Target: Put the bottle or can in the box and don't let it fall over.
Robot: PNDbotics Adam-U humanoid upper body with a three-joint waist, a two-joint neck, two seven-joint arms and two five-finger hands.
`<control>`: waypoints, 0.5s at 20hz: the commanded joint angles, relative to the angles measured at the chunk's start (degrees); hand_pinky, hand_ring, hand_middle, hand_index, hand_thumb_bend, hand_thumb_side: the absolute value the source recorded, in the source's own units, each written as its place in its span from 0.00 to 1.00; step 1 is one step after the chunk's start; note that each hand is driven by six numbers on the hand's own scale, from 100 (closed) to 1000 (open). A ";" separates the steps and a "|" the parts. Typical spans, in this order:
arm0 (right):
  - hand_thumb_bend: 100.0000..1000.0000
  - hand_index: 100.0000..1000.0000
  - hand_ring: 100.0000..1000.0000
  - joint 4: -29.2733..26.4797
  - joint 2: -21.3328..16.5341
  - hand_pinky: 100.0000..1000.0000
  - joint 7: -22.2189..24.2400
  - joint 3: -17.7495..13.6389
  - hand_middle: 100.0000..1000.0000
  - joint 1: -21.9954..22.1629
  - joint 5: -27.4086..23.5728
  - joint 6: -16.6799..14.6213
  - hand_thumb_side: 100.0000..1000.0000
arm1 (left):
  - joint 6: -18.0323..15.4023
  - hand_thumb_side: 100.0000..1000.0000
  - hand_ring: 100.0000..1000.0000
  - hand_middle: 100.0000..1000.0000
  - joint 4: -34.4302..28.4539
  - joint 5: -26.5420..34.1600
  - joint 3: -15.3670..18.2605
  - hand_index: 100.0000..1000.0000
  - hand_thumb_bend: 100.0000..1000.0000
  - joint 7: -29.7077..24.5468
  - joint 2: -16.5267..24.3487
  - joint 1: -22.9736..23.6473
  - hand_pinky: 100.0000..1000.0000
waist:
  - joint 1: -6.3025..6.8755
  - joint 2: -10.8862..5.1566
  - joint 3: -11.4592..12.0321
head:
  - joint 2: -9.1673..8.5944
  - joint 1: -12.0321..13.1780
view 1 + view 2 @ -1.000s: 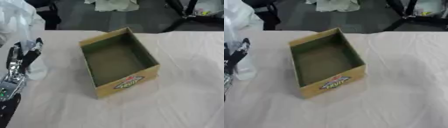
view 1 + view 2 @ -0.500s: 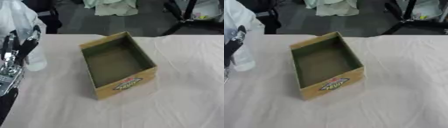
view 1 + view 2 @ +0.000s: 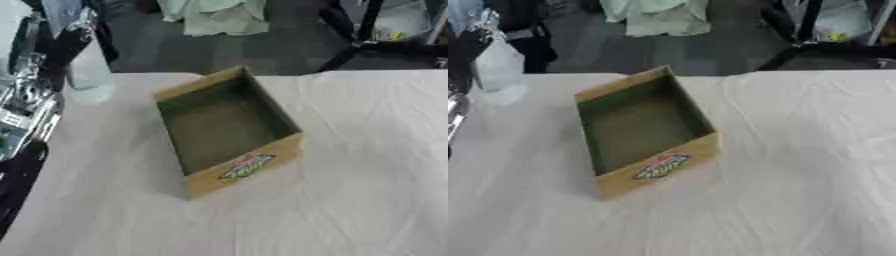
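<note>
An open tan cardboard box (image 3: 246,167) with a red and green logo on its near wall stands slightly askew in the middle of the table; nothing shows inside it. To its left my left hand (image 3: 68,48) holds a clear plastic bottle (image 3: 88,76) upright, dark fingers curled round its upper part. The bottle hangs near the table's far left edge, apart from the box and level with its far corner. My silver forearm (image 3: 24,107) runs down the left edge. My right hand does not show.
A white cloth (image 3: 367,165) covers the table, with wide room right of and in front of the box. Beyond the far edge lie dark floor, a pale heap of fabric (image 3: 214,15) and black stand legs (image 3: 350,35).
My left hand has carried the bottle up and away, from beside the box's near half to its far corner. The box has stayed put; the view has tilted a little.
</note>
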 commanded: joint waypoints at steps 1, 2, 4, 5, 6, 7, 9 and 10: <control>0.00 0.83 0.72 -1.24 -1.89 0.87 0.20 -0.62 0.78 -0.64 -0.50 -0.22 0.77 | 0.46 0.24 0.00 0.00 -1.35 0.16 -0.88 0.02 0.00 -1.03 -1.23 -2.50 0.00 | -0.01 -1.75 -0.24 | 0.32 -0.24; 0.00 0.83 0.72 -1.24 -1.82 0.87 0.23 -0.59 0.78 -0.68 -0.52 -0.20 0.77 | 0.58 0.25 0.00 0.00 -1.29 0.14 -1.39 0.02 0.00 -1.39 -2.12 -3.02 0.00 | 0.03 -1.78 -0.38 | 0.31 -0.21; 0.00 0.83 0.72 -1.22 -1.66 0.87 0.31 -0.52 0.78 -0.77 -0.56 -0.14 0.77 | 0.79 0.25 0.00 0.00 -1.08 -0.15 -2.27 0.02 0.00 -2.08 -3.80 -3.86 0.00 | 0.10 -1.82 -0.64 | 0.33 -0.22; 0.00 0.83 0.72 -1.23 -1.57 0.87 0.35 -0.48 0.78 -0.85 -0.58 -0.12 0.77 | 0.85 0.26 0.00 0.00 -0.96 -0.22 -2.60 0.02 0.00 -2.37 -4.60 -4.21 0.00 | 0.15 -1.83 -0.76 | 0.30 -0.20; 0.00 0.83 0.72 -1.24 -1.44 0.87 0.40 -0.43 0.78 -0.96 -0.62 -0.09 0.77 | 0.88 0.26 0.00 0.00 -0.83 -0.22 -2.96 0.02 0.00 -2.66 -5.50 -4.60 0.00 | 0.20 -1.83 -0.90 | 0.26 -0.18; 0.00 0.83 0.72 -1.25 -1.32 0.87 0.47 -0.36 0.78 -1.08 -0.66 -0.06 0.77 | 0.90 0.26 0.00 0.00 -0.71 -0.16 -3.30 0.02 0.00 -2.95 -6.41 -4.97 0.00 | 0.25 -1.83 -1.03 | 0.21 -0.16; 0.00 0.83 0.72 -1.27 -1.11 0.87 0.60 -0.25 0.78 -1.26 -0.66 0.02 0.77 | 0.89 0.27 0.00 0.00 -0.61 0.02 -3.77 0.02 0.00 -3.34 -8.00 -5.59 0.00 | 0.33 -1.80 -1.22 | 0.14 -0.11; 0.00 0.83 0.72 -1.28 -1.00 0.87 0.65 -0.21 0.78 -1.36 -0.67 0.05 0.77 | 0.76 0.27 0.00 0.00 -0.61 0.19 -3.96 0.02 0.00 -3.43 -8.91 -5.88 0.00 | 0.38 -1.77 -1.31 | 0.10 -0.06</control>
